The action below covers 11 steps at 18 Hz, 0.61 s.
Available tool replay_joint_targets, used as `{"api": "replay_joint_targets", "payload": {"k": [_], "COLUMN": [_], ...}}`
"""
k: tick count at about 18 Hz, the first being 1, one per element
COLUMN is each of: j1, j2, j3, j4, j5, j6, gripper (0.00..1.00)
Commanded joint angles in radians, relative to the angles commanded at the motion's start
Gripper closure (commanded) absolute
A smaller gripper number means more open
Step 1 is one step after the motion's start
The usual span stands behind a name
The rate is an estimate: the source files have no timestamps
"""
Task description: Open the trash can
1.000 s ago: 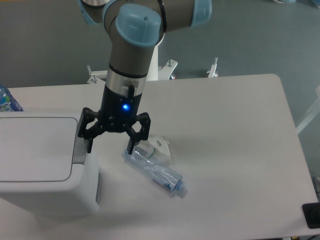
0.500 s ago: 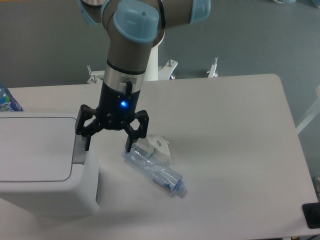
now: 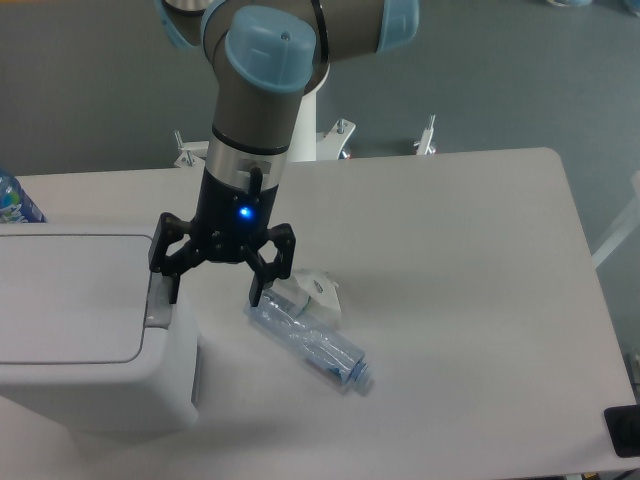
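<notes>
Right now the hand hangs wide open, one finger at the grey tab of the trash can; misaligned, it could slip off.

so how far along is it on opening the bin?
Done: the open black two-finger gripper sits at the right rim of the large boxy white plastic trash can, one finger over its grey push tab.
In hand: lining up on that tab; contact can't be confirmed.
Left: pressing it. The flat white lid is closed. The clear plastic bottle lies untouched beside.
</notes>
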Motion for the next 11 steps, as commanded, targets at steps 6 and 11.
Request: {"api": "replay_joint_targets", "payload": {"k": [6,11], "j1": [0.000,0.002], "j2": [-0.005,-0.002], "j3": [0.002,0.058], "j4": [0.000,0.005], "j5": [0.000,0.002], "j6": [0.002,0.034], "gripper": [0.00,0.00]}}
